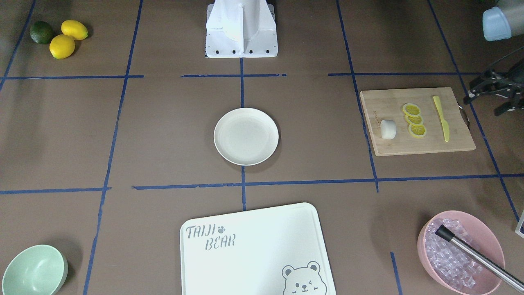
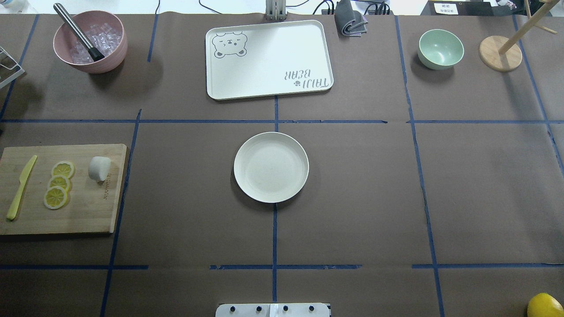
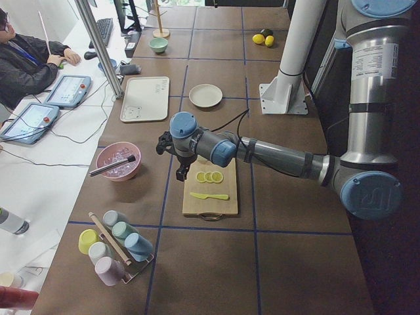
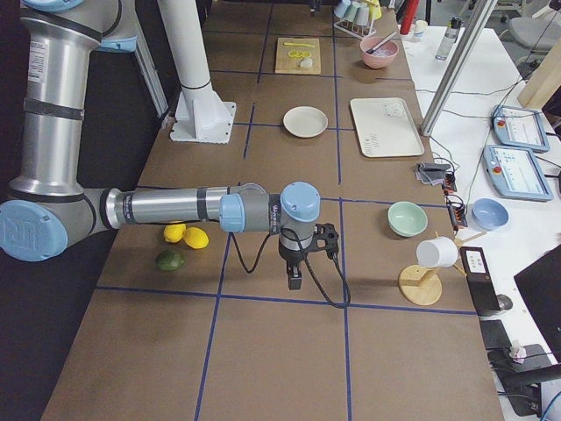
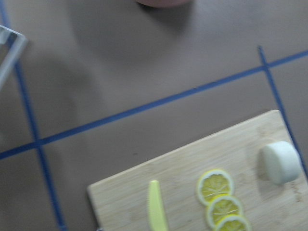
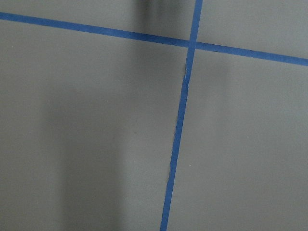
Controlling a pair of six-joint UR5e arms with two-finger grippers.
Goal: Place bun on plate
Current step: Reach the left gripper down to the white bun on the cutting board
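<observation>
Overhead exterior: bun [image 2: 99, 168] sits on the wooden board [image 2: 88, 211], nine o'clock from the plate [image 2: 271, 167]; reach already under way; left gripper [image 3: 178, 167] hovers nearby, right gripper [image 4: 295, 276] far off; cannot tell either's jaws; next, descend squarely over bun.

The surface [image 2: 352, 198] is matte brown, ruled into a grid by blue tape. The bun [image 2: 99, 168] is plain white, the plate [image 2: 271, 167] plain cream-white. The cutting board [image 2: 88, 211] is pale wood. On it lie lemon slices [image 2: 59, 183] — yellow with white rims — and a yellow-green knife [image 2: 20, 188]. The tray [image 2: 273, 57] is white with a grey bear face and grey lettering. The pink bowl [image 2: 112, 57] contrasts with the mint green bowl [image 2: 440, 48]. The lemons [image 1: 62, 46] are yellow, the lime [image 1: 41, 32] dark green.
</observation>
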